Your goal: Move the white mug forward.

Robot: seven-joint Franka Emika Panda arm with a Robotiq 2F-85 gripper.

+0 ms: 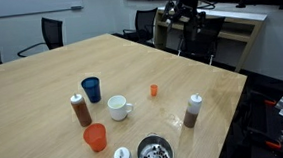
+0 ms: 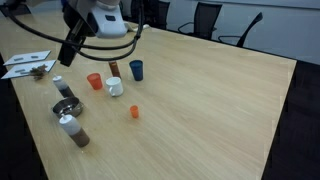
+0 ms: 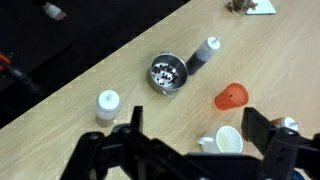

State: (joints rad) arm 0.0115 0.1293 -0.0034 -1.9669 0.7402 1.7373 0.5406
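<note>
The white mug (image 1: 117,108) stands upright on the wooden table, handle to one side, between the dark blue cup (image 1: 90,89) and the orange cup (image 1: 94,137). It also shows in an exterior view (image 2: 115,87) and near the bottom of the wrist view (image 3: 227,141). My gripper (image 3: 197,130) is open and empty, high above the table, with the mug showing between its two fingers. In both exterior views the gripper (image 2: 71,49) (image 1: 180,14) hangs well above the table, apart from every object.
Around the mug stand a brown bottle (image 1: 80,109), a metal bowl (image 3: 166,73), a white-capped bottle (image 3: 107,103), another brown bottle (image 3: 207,53) and a small orange piece (image 1: 153,89). The orange cup (image 3: 231,97) is close beside the mug. Office chairs (image 1: 50,33) ring the table.
</note>
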